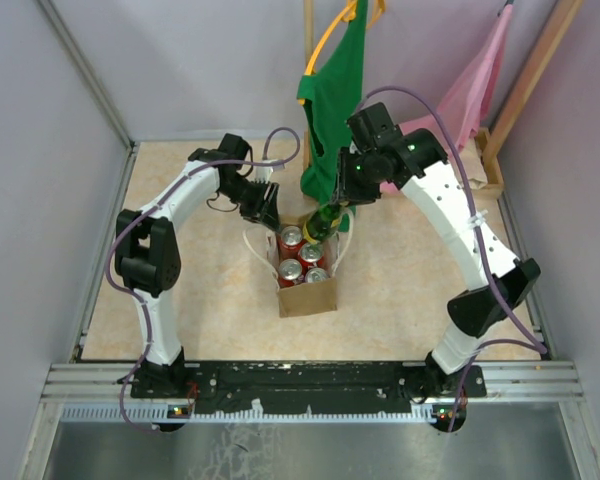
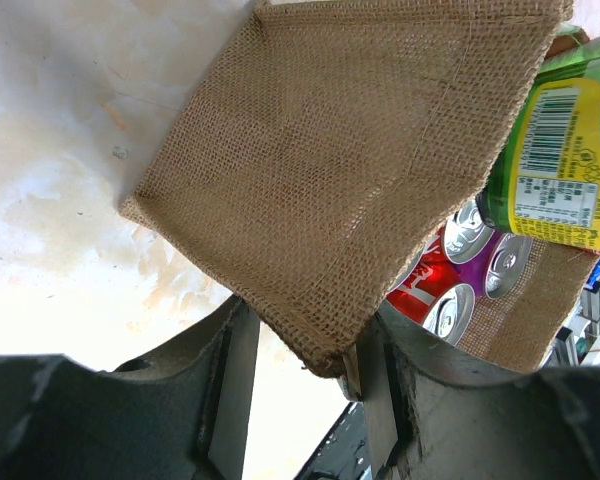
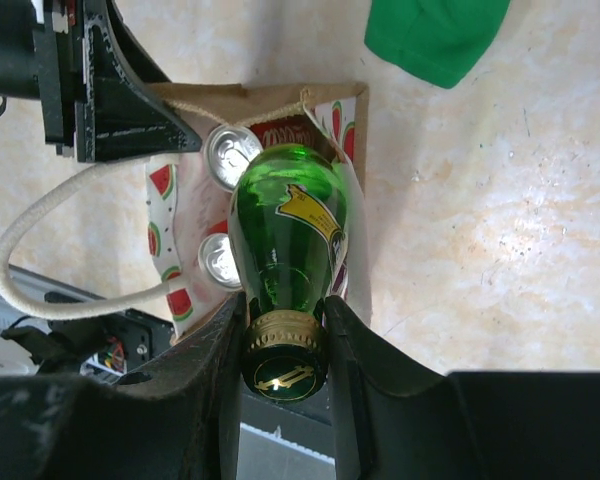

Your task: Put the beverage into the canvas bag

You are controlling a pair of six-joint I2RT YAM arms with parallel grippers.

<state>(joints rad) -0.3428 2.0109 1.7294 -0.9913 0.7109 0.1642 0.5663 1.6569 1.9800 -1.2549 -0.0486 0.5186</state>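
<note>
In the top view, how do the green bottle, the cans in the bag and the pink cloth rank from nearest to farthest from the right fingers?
1. Green bottle: held by the right fingers.
2. Cans: just below, inside the bag.
3. Pink cloth: far back right, hanging.

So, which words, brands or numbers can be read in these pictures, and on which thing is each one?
None can be read for certain.
Green bottle: the yellow label has a barcode and fine print, too small to read.
Bottle cap: a gold mark, not legible.
Red cans in the canvas bag: white script, partly hidden, unreadable.
Bag's inner print: watermelon pictures only, no words.
</note>
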